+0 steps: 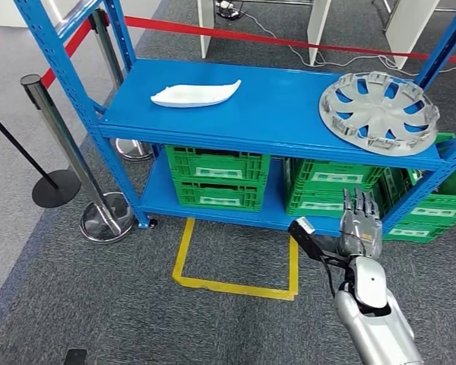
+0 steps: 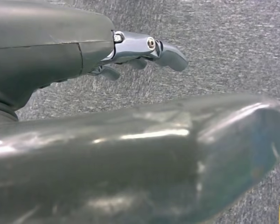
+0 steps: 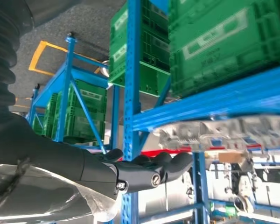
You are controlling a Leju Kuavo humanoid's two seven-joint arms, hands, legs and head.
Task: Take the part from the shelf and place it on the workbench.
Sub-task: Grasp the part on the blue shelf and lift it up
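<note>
Head view: right robot hand (image 1: 360, 225) raised, fingers apart and empty, just in front of the hubcap (image 1: 378, 112) on the blue shelf (image 1: 271, 106); left robot hand (image 2: 145, 49) empty too

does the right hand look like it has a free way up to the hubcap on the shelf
Probably yes. The right hand is empty, fingers extended, in front of the shelf by the hubcap, which lies at the front right of the blue shelf with nothing on top. It must move forward over the shelf edge first.
</note>
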